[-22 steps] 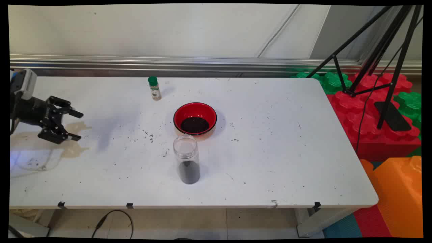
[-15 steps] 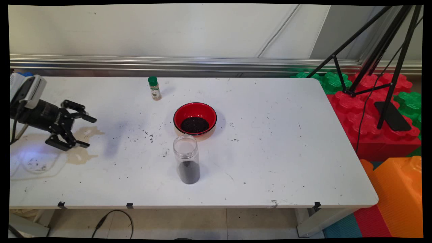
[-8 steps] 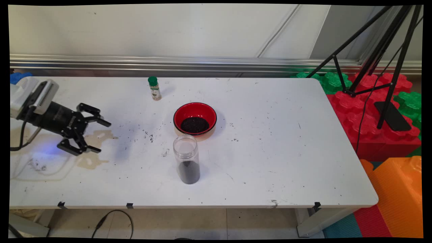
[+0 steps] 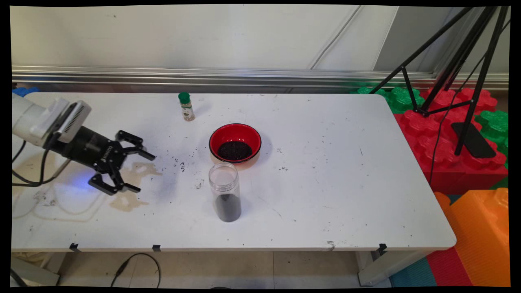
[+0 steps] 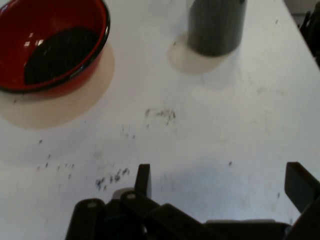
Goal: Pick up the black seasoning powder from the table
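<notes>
Moved rightward toward the clear jar point(image 4: 225, 191), the gripper point(image 4: 141, 172) keeps its fingers point(image 4: 146, 155) spread, empty.

Open tabletop point(image 4: 325, 195) ahead of gripper point(image 4: 142, 173), only dark specks. Further right, clear jar point(image 4: 225, 192) and red bowl point(image 4: 235, 143) just beside each other, narrow gap between. Spice bottle point(image 4: 186, 106) well apart at far edge. Right half bare.

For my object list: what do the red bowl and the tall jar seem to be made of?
The red bowl: probably glossy plastic or lacquer, red inside with a black rim and light glints. The tall jar: clear plastic, perhaps glass; the dark grains show through its wall, and its threaded mouth is open.
</notes>
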